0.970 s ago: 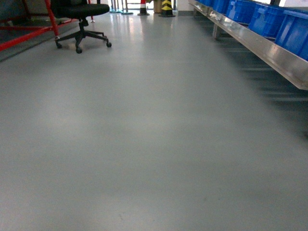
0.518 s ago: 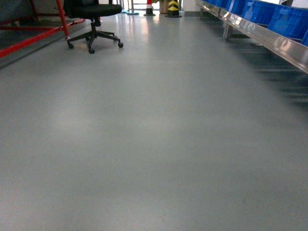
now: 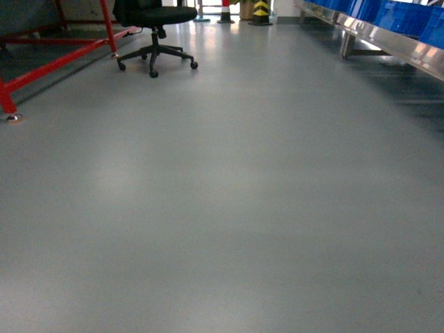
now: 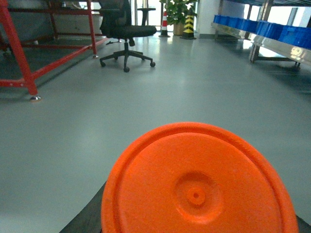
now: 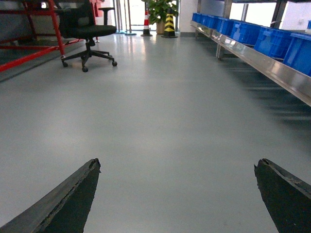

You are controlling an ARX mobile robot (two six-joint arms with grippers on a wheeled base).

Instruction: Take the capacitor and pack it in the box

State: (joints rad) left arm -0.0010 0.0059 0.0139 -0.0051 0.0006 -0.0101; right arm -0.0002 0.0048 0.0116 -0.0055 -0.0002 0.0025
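Note:
A round orange capacitor [image 4: 199, 189] fills the lower half of the left wrist view, its flat end face toward the camera. My left gripper [image 4: 197, 216] is shut on it; only a dark finger [image 4: 82, 221] shows beside it at the lower left. My right gripper [image 5: 177, 167] hangs open over bare grey floor, its two dark fingertips [image 5: 90, 172] far apart with nothing between them. The box is out of view. Neither gripper shows in the head view.
A black office chair [image 3: 154, 28] stands ahead on the left beside a red metal frame [image 3: 41, 66]. A long steel bench [image 5: 262, 56] carrying blue bins [image 5: 272, 41] runs along the right. A yellow-black bollard [image 5: 169, 22] and a plant stand at the far end.
The head view has swung left: the chair slid rightward in the frame, the bench with blue bins slid toward the right edge, and the red frame's foot came into view.

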